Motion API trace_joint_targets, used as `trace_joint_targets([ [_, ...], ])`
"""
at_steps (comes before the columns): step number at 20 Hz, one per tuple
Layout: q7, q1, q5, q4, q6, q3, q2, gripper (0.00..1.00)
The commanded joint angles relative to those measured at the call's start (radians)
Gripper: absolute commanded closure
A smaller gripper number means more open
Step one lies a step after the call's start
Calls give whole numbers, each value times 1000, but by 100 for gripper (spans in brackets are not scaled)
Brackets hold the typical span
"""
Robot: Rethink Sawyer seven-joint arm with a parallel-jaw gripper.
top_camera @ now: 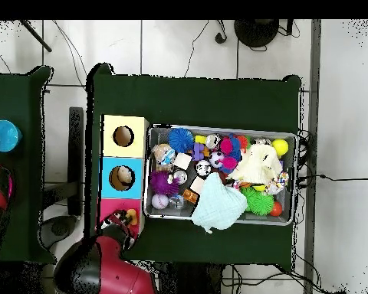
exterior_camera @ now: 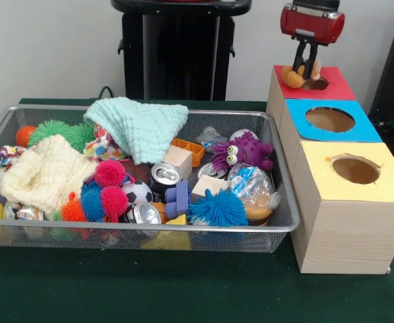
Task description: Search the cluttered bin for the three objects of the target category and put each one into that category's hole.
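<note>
Scanning from the left of the front view, the wire mesh bin (exterior_camera: 277,225) sits on the green desk (exterior_camera: 203,296), crammed with clutter: a cream knitted cloth (exterior_camera: 45,173), spiky rubber balls (exterior_camera: 106,188), drink cans (exterior_camera: 164,176), a mint washcloth (exterior_camera: 139,124), a purple plush monster (exterior_camera: 247,151) and more. Right of the bin stands a wooden box with three holes, yellow-topped (exterior_camera: 355,169) nearest the camera, then blue (exterior_camera: 330,119), then the red-topped hole (exterior_camera: 316,84) farthest back.

At the far right, the gripper (exterior_camera: 307,70) hangs directly over the red-topped hole, fingers pointing down and closed on a small orange-brown soft toy (exterior_camera: 292,77). The toy lies at the left rim of that hole, its long axis roughly across the opening, part of it over the red card. As I judge it, the coming move depends on that offset: the toy needs to go slightly rightward to clear the rim before release.
</note>
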Motion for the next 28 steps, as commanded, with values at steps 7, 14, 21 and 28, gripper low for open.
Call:
trace_joint_targets([
  [7, 287, 11, 106, -65, -12, 122, 81, 100],
  [14, 281, -12, 81, -55, -31, 132, 83, 0],
  [21, 271, -12, 84, -50, 17, 130, 67, 0],
  [28, 260, 30, 93, -61, 28, 86, 69, 0],
])
